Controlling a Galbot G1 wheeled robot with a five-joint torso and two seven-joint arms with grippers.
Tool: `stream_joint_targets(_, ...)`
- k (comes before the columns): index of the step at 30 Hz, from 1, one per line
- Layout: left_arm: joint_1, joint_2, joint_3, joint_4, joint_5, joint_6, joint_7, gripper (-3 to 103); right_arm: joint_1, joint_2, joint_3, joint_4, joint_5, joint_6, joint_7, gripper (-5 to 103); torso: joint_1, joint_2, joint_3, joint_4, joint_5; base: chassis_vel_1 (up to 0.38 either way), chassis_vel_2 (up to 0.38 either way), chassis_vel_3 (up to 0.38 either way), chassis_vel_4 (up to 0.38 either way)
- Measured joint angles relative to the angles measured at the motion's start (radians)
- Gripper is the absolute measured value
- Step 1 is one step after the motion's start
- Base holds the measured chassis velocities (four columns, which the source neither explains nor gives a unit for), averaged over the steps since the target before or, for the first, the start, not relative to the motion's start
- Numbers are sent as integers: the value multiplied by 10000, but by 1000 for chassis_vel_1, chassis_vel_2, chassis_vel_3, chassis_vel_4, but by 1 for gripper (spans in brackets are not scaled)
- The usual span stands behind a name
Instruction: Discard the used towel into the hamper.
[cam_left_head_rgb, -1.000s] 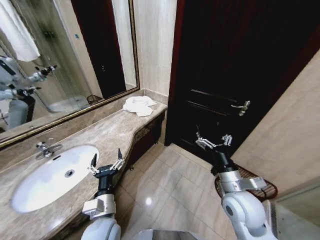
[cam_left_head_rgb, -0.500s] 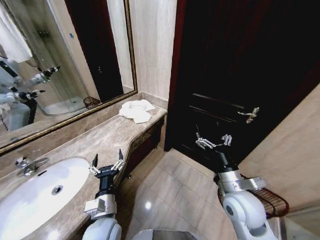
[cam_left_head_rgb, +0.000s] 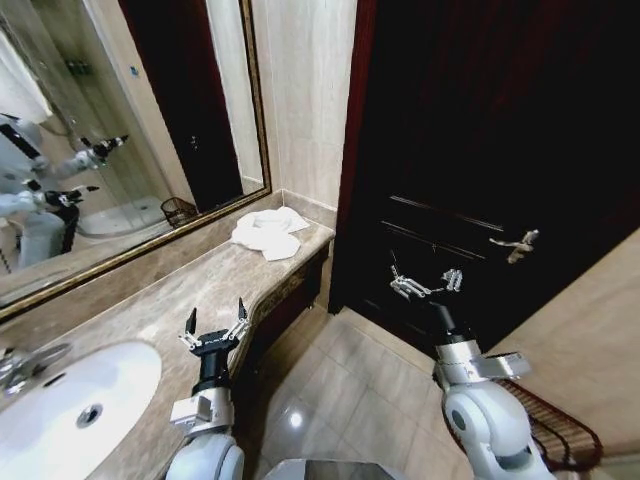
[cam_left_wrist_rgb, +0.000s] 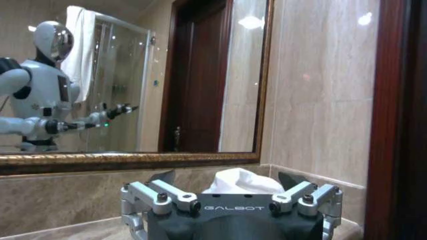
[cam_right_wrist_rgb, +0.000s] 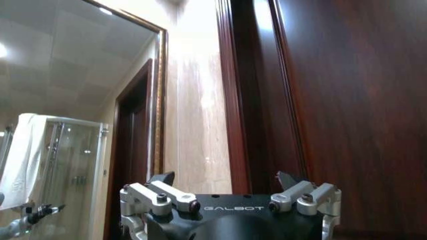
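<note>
Head view shows both the left gripper (cam_left_head_rgb: 213, 325) and right gripper (cam_left_head_rgb: 425, 283) spread and empty, well short of the crumpled white towel (cam_left_head_rgb: 267, 232) on the marble counter (cam_left_head_rgb: 150, 312), so a shallow reach could merely nudge it off the edge, away from the hamper (cam_left_head_rgb: 555, 432).

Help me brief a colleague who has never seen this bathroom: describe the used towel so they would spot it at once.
Start at the long marble vanity counter under the gold-framed mirror. Follow it away from the white sink to its far end, by the dark wooden door. The towel lies there in a crumpled white heap, the only soft thing on the counter.
</note>
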Motion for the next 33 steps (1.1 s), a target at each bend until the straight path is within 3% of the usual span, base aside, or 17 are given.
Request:
stream_joint_targets(9, -227, -3, -15, 142, -241, 248, -246, 100, -75, 44, 3, -13, -92, 29, -7, 100, -1, 0, 0, 1, -5, -196, 191, 202, -202)
stream_joint_targets(12, -264, -6, -15, 193, -288, 284, -271, 100, -99, 47, 4, -14, -115, 61, -8, 100, -7, 1, -3, 2, 11, -198, 195, 196, -197)
stream_joint_targets(13, -341, -4, -33, 261, -378, 349, -305, 100, -119, 46, 6, -13, -147, 78, -18, 100, -3, 0, -1, -1, -10, -169, 166, 181, -198)
stream_joint_targets(15, -461, -4, -86, 372, -574, 443, -340, 100, -127, 37, 10, -18, -193, 79, -67, 100, -4, 0, -2, 1, 5, -154, 174, 168, -150)
stream_joint_targets(22, -738, -3, -243, 638, -1003, 613, -359, 100, -101, -6, 19, -112, -271, 155, -76, 100, 0, -3, 0, 0, 2, -130, 125, 133, -129)
stream_joint_targets(33, -2590, -3, -1016, 1893, -2072, 1576, -546, 100, -240, -583, 198, -361, -196, 412, -68, 100, -8, 1, -2, 2, 2, -17, 28, 19, -18)
